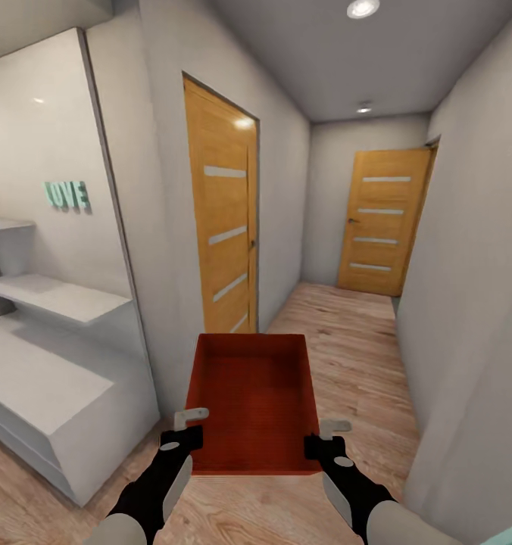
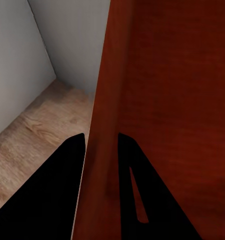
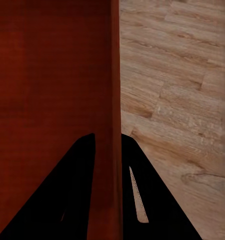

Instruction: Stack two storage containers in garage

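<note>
One orange-red storage container (image 1: 254,397) hangs in front of me over the light wood plank floor of a hallway, held level between both arms. My left gripper (image 1: 186,437) is shut on its left wall, and my right gripper (image 1: 322,443) is shut on its right wall. In the left wrist view the thin red wall (image 2: 105,150) runs between the two dark fingers (image 2: 57,195). The right wrist view likewise has the wall (image 3: 115,125) pinched between the fingers (image 3: 147,200). The box is empty inside.
A narrow hallway runs ahead with a wooden slatted door (image 1: 224,227) on the left and another (image 1: 381,223) at the far end. White shelves and a low white cabinet (image 1: 51,378) stand at the left. A grey wall (image 1: 468,341) closes in on the right.
</note>
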You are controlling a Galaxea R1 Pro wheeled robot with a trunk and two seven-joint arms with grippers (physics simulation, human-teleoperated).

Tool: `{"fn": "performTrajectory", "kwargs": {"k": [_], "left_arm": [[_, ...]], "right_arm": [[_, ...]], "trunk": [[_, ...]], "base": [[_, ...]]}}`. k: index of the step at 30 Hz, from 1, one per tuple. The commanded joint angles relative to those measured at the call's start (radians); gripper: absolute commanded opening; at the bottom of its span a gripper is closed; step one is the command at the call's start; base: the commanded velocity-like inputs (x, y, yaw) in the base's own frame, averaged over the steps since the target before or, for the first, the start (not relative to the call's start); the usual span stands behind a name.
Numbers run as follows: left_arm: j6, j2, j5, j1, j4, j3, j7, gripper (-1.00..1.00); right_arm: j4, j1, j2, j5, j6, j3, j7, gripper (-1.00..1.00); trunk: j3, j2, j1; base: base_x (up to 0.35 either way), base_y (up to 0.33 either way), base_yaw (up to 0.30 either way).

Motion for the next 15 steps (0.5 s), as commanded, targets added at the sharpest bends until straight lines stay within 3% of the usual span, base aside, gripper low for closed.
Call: {"fn": "performTrajectory", "kwargs": {"k": [1,15], "left_arm": [[0.006,0.020,0.018,0.000,0.000,0.018,0.010,-1.00],[0.006,0.020,0.018,0.000,0.001,0.018,0.010,-1.00]], "right_arm": [[-0.003,-0.001,-0.008,-0.002,-0.015,-0.004,-0.004,-1.00],[-0.003,-0.001,-0.008,-0.002,-0.015,-0.005,-0.004,-1.00]], "trunk": [[0.000,-0.001,0.001],[0.004,-0.001,0.001]], "base": [[0.322,0.071,-0.242],[0.322,0.071,-0.242]]}}
